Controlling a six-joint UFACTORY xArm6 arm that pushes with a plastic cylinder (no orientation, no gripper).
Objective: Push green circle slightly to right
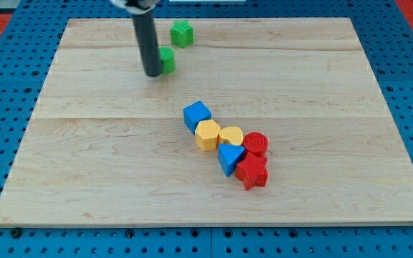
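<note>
Two green blocks near board's top edge, left of centre. Green circle (pixel 167 60) half hidden behind rod; my tip (pixel 152 74) touches its left side. No pincer, only rod. Judged: push stage; next, short rightward slide, clear of green block (pixel 182 34).

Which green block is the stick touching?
The lower green block, right beside my tip. The other green block sits apart, nearer the view's top.
</note>
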